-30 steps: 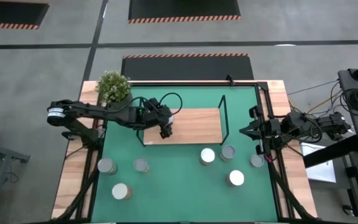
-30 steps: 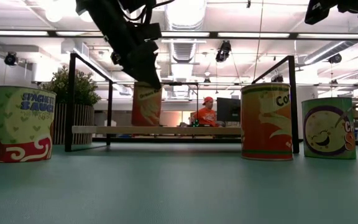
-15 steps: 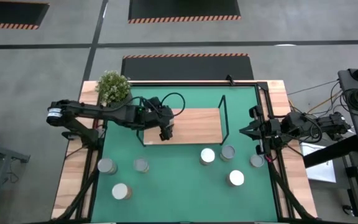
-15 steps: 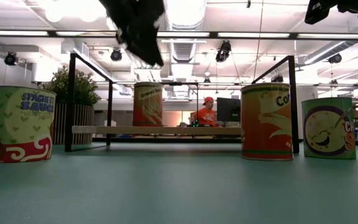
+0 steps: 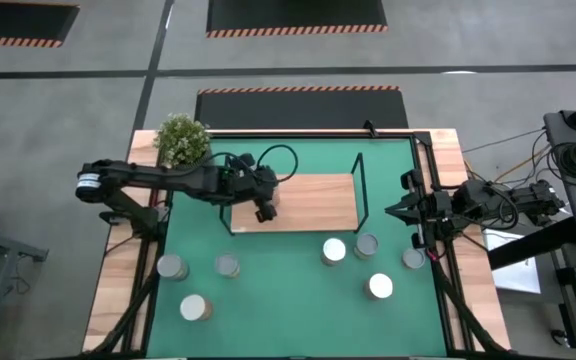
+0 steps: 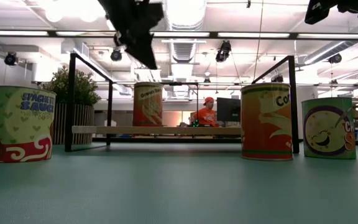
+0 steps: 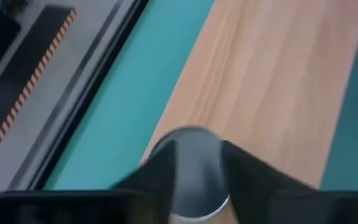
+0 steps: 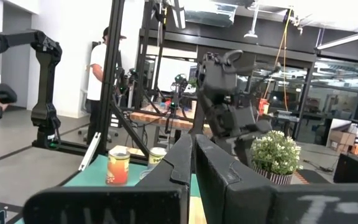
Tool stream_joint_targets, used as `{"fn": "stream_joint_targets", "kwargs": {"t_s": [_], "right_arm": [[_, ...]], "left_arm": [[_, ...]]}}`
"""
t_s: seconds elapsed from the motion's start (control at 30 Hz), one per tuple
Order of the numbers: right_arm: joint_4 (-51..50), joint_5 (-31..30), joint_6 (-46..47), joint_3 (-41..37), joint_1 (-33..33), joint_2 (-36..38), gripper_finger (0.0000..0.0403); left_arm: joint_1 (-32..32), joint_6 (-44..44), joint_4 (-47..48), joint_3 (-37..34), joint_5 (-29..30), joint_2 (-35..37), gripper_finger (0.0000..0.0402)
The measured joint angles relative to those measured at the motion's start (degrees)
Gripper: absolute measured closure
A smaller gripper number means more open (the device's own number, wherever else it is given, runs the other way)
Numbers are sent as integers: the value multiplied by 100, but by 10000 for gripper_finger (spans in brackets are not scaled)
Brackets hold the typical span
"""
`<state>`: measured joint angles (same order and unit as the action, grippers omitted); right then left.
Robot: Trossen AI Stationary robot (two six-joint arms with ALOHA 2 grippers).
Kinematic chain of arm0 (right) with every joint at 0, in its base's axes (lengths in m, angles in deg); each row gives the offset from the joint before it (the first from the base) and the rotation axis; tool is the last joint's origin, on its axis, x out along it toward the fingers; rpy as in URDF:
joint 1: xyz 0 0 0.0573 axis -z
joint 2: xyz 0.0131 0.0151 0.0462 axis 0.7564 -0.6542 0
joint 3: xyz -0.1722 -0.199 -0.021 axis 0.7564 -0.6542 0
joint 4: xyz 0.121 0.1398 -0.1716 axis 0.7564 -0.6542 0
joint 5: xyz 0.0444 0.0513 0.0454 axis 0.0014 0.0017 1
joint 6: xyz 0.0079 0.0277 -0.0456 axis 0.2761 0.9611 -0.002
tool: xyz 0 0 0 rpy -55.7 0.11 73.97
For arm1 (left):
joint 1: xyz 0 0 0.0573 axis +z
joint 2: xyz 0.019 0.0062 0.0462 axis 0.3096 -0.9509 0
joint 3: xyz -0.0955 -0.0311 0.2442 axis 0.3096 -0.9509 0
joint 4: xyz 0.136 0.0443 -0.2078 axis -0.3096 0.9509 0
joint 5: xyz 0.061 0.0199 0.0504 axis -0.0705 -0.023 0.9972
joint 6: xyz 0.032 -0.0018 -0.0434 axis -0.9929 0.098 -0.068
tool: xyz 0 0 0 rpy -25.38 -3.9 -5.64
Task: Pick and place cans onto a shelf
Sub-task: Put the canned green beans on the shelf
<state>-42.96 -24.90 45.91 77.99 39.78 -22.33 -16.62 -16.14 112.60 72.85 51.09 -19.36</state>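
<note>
Left hand (image 5: 265,206) hangs over the left part of the shelf (image 5: 318,203). In the low view it is lifted clear above the can on the shelf (image 6: 148,104) and does not touch it. Whether this hand is spread or pressed together cannot be told, because the left wrist view is smeared. That view shows only the can's round shiny top below the left hand (image 7: 194,158), with the pale wood of the board around it.

The can stands upright on the left part of the wooden board, and its orange label faces the low camera. Seven more cans stand on the green mat (image 5: 288,300), nearer than the shelf. Three are at the left (image 5: 172,266) (image 5: 227,265) (image 5: 195,307). Four are at the right (image 5: 334,250) (image 5: 367,245) (image 5: 379,286) (image 5: 413,259).

The right hand (image 5: 392,211) waits at the right edge of the tabletop (image 5: 108,290), just outside the shelf's right posts. It is pressed together and holds nothing.

A potted plant (image 5: 181,140) sits at the far left corner, beside the shelf. A person in an orange shirt (image 6: 206,114) sits in the room beyond.
</note>
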Motion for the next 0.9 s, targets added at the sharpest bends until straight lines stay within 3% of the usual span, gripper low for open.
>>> {"fn": "stream_joint_targets", "kwargs": {"t_s": [0.03,0.1,0.9], "right_arm": [[0,0,-4,0,2,0,394],[0,2,-7,0,2,0,394],[2,2,-20,2,0,2,394]], "left_arm": [[11,23,-2,-64,-8,-2,367],[13,63,-12,-158,-105,-4,389],[7,57,-59,-236,112,-445,401]]}}
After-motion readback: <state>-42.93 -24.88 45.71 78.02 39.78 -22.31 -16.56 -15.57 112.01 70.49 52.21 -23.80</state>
